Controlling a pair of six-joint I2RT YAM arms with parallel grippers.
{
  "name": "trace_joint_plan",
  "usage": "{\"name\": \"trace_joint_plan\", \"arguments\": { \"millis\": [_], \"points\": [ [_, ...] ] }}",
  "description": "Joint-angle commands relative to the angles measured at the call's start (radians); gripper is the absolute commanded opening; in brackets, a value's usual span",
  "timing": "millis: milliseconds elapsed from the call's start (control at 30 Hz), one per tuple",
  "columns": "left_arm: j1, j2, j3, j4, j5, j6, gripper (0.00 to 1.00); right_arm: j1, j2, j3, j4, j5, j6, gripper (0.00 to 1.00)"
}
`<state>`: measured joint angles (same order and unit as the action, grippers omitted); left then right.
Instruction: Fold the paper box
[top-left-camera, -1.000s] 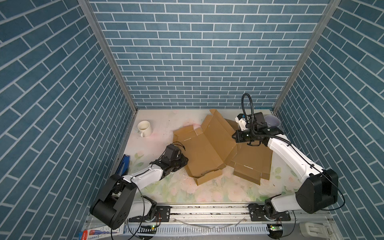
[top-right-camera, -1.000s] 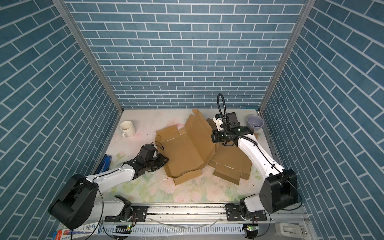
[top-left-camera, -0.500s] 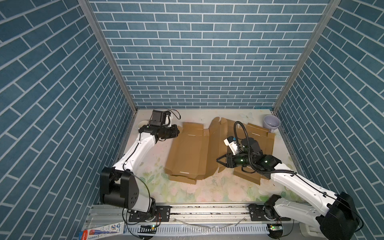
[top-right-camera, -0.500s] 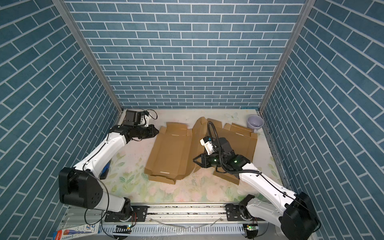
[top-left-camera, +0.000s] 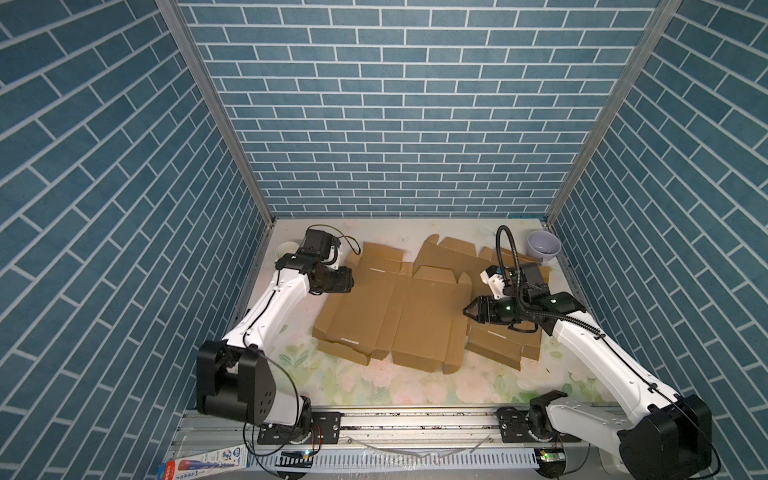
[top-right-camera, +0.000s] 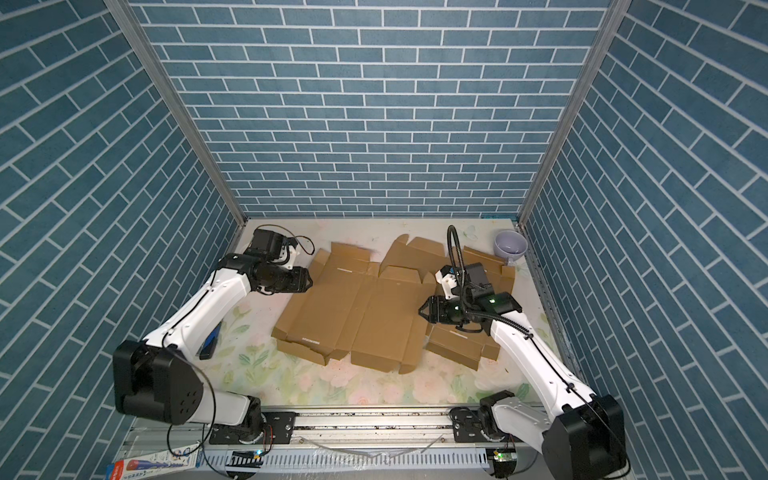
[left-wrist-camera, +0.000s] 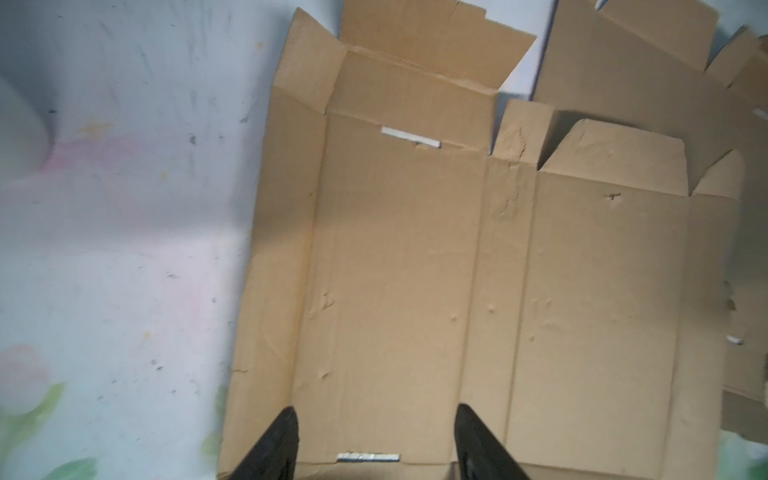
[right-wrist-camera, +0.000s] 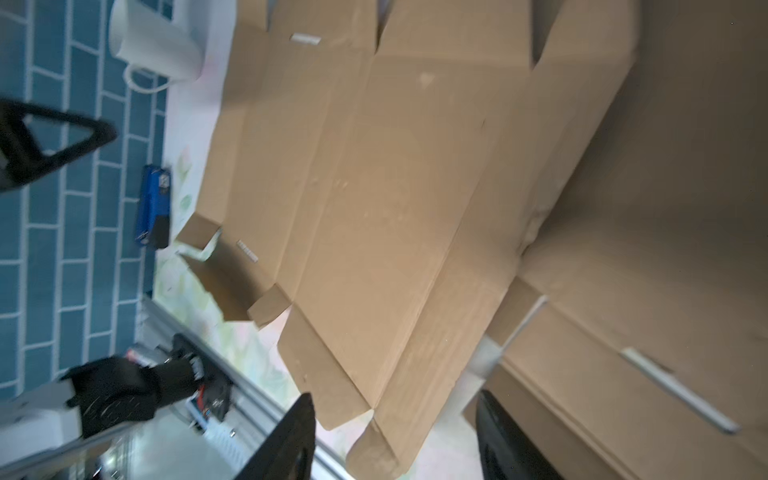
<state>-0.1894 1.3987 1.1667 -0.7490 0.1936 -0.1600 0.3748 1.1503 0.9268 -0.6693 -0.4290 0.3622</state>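
At table centre, paper box (top-left-camera: 395, 307): lies flat, unfolded.
Your left gripper (top-left-camera: 350, 282): jaws wide, empty, by its far-left corner.
Your right gripper (top-left-camera: 468, 311): jaws wide, empty, at its right edge.

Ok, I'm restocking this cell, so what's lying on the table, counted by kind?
Cardboard box blanks: 2 (flat blank; right blank, partly under it)
Cups: 2 (white mug; lilac cup)
Blue item by the left wall: 1
Total: 5
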Motion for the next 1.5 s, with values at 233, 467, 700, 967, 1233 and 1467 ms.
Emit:
{"name": "trace_joint_plan", "arguments": {
  "millis": [233,467,700,967,1233,1467],
  "points": [
    [0.035,-0.134,-0.079,0.091,-0.192,-0.057,1.0,0.003,0.415,0.326,0.176,0.066,-0.362,0.66],
    [-0.012,-0.141,-0.21,0.273,0.062,-0.216,0.72,0.055,0.756,0.587,0.411,-0.067,-0.358,0.66],
    [-0.079,-0.094,-0.347,0.454,0.04,-0.331,0.63,0.124,1.071,0.86,0.538,-0.085,-0.349,0.67],
    [-0.114,-0.06,-0.36,0.482,0.038,-0.356,0.61,0.152,1.347,1.123,0.572,-0.15,-0.304,0.65],
    [-0.114,-0.07,-0.343,0.456,0.036,-0.346,0.61,0.162,1.439,1.296,0.443,-0.303,-0.336,0.27],
    [-0.114,-0.148,-0.292,0.367,-0.025,-0.319,0.6,0.141,1.265,1.025,0.717,-0.29,-0.207,0.0]
  ]
}}
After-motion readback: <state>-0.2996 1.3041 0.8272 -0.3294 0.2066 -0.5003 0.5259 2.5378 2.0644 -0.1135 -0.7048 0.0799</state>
